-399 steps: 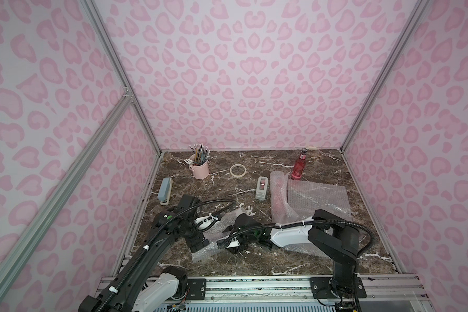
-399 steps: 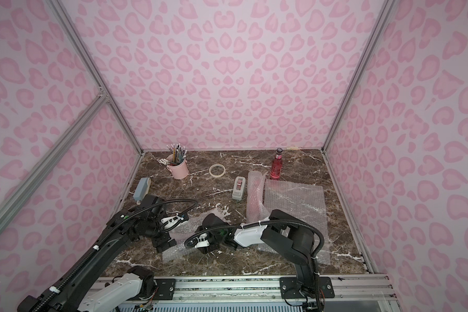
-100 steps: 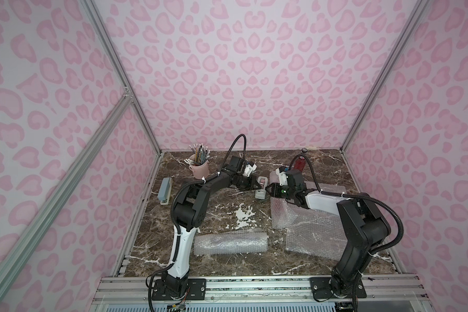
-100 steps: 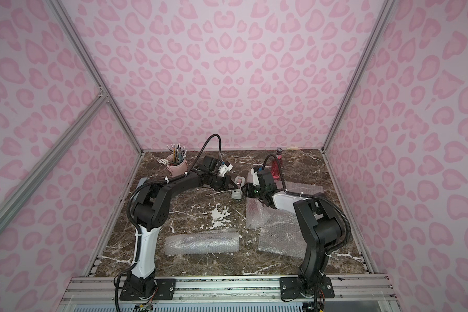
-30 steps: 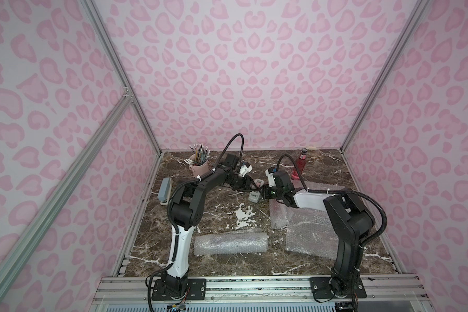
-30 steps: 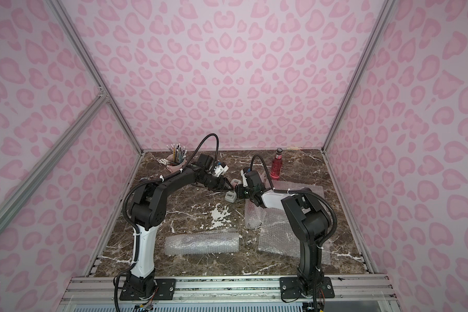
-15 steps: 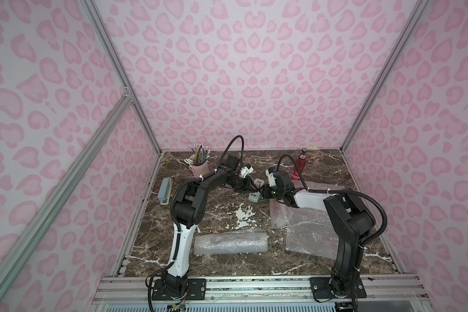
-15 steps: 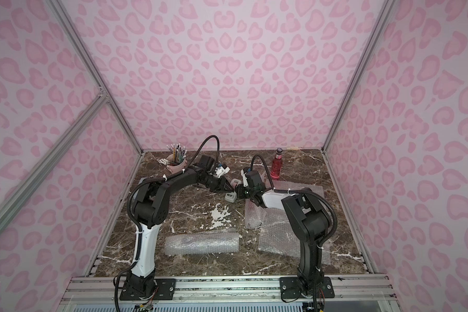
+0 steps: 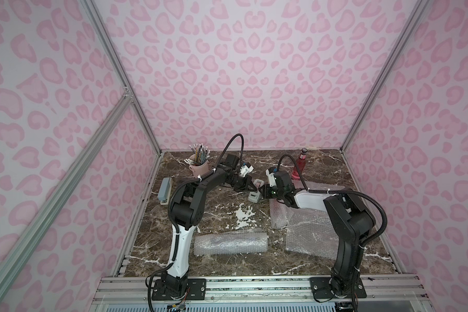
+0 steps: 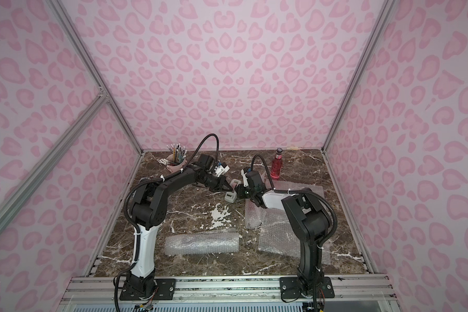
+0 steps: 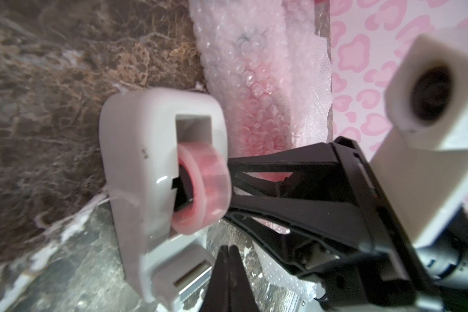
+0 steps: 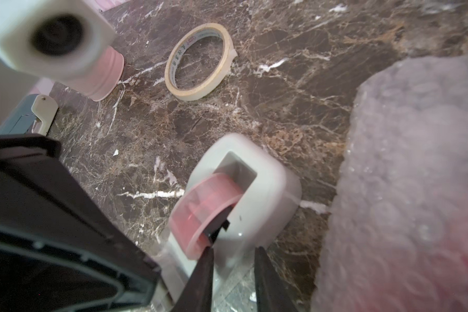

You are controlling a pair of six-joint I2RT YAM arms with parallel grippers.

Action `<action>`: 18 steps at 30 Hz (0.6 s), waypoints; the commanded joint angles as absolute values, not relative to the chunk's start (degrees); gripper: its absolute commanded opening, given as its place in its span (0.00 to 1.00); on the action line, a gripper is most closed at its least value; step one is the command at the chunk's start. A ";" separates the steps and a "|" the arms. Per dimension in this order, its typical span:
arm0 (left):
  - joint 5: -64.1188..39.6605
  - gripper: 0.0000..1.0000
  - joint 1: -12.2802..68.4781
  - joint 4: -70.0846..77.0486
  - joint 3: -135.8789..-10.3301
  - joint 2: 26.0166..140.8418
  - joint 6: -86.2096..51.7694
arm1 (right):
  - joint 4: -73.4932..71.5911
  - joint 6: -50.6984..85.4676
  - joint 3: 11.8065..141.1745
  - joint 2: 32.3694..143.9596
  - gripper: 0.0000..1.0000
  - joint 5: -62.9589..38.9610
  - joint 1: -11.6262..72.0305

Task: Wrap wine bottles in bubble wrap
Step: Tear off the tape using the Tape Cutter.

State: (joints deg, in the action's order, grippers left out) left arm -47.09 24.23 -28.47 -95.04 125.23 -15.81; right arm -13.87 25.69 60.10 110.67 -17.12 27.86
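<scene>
Reading print: dark characters run round the inner core of the ring of tape (image 12: pixel 200 62), too small to read; the wine bottle (image 9: pixel 299 167) is likewise too small for any writing to be made out.
Right wrist only: that ring, lying flat near the pencil cup (image 12: pixel 106 75); in both top views the left arm crosses that spot.
Top views only: the bottle upright at the far edge; a rolled tube of bubble wrap (image 9: pixel 230 243) near the front; flat sheets (image 10: pixel 276 237) by the right arm's base.
Left gripper (image 11: pixel 229 251): fingertips pressed together at the cutter end of the tape dispenser (image 11: pixel 146 175); whether tape is pinched cannot be told.
Right gripper (image 12: pixel 234 254): jaws partly apart, clamped on the dispenser's sides.
Blurred: bubble-wrap bundle (image 11: pixel 254 94) beside the dispenser, pink-red showing through.
</scene>
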 commanded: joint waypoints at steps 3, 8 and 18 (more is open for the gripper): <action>-49.24 0.03 24.17 -31.67 -93.10 123.49 -13.79 | -9.05 25.91 59.26 112.13 0.28 -16.60 27.65; -47.96 0.03 24.17 -33.10 -89.38 122.45 -13.62 | -9.24 25.93 59.01 112.39 0.28 -16.39 27.72; -45.87 0.03 24.82 -31.38 -80.87 118.18 -15.38 | -9.58 26.06 57.98 112.85 0.28 -15.95 28.12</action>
